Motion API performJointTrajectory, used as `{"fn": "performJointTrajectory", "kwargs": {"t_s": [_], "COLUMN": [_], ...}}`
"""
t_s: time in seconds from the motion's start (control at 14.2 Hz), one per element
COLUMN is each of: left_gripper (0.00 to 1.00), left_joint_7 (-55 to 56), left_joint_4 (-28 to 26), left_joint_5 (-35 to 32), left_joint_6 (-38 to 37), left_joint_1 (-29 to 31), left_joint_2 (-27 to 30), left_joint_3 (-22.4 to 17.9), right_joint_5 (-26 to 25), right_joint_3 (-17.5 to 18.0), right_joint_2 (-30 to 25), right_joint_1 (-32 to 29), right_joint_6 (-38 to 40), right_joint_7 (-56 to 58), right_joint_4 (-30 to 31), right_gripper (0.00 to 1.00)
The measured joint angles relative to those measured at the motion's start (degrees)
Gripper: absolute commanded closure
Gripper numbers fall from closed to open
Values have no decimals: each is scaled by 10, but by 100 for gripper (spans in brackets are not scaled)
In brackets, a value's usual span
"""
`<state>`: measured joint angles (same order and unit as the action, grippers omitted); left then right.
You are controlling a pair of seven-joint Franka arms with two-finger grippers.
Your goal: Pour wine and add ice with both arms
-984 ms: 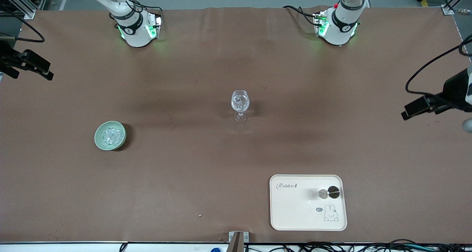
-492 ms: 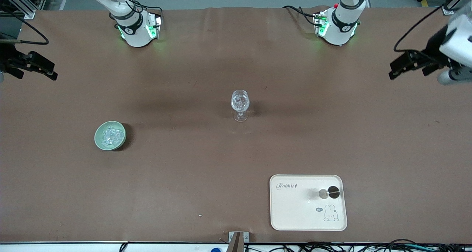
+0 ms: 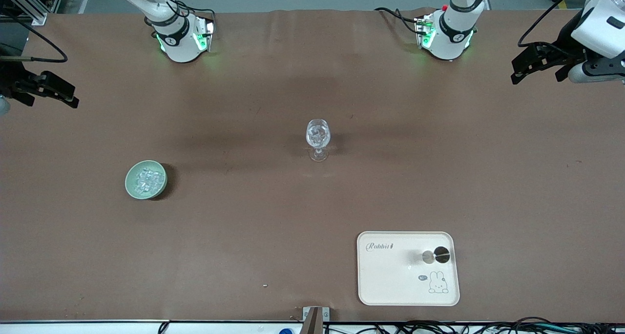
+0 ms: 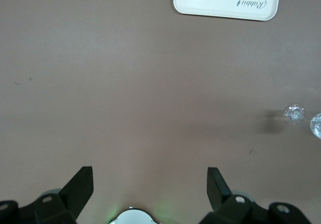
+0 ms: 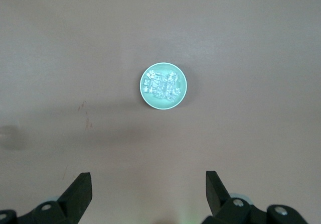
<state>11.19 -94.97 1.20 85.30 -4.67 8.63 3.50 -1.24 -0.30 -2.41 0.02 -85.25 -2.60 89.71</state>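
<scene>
Both arms are up high at the table's ends. The left gripper (image 4: 150, 184) hangs over bare table with fingers spread wide, holding nothing; its upper body is cut off by the picture's edge. The right gripper (image 5: 149, 186) is also spread and empty, partly cropped in the front view. The ice (image 3: 145, 178) sits heaped in the green bowl (image 3: 132, 187), at about eight o'clock from the wine glass (image 3: 318, 135). Glinting lumps show inside the glass, hard to make out. The cream tray (image 3: 390, 285) carries a small metal cup (image 3: 428, 257).
</scene>
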Motion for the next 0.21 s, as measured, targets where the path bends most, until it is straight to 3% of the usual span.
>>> {"fn": "performJointTrajectory", "kwargs": {"t_s": [0.21], "left_gripper": [0], "left_joint_7": [-1], "left_joint_4": [2], "left_joint_5": [-11], "left_joint_6": [-1], "left_joint_1": [0], "left_joint_2": [-3], "left_joint_3": [0], "right_joint_5": [0], "right_joint_3": [4], "right_joint_2": [0], "right_joint_1": [1], "right_joint_6": [-1], "right_joint_7": [0], "right_joint_4": [0], "right_gripper": [0]}}
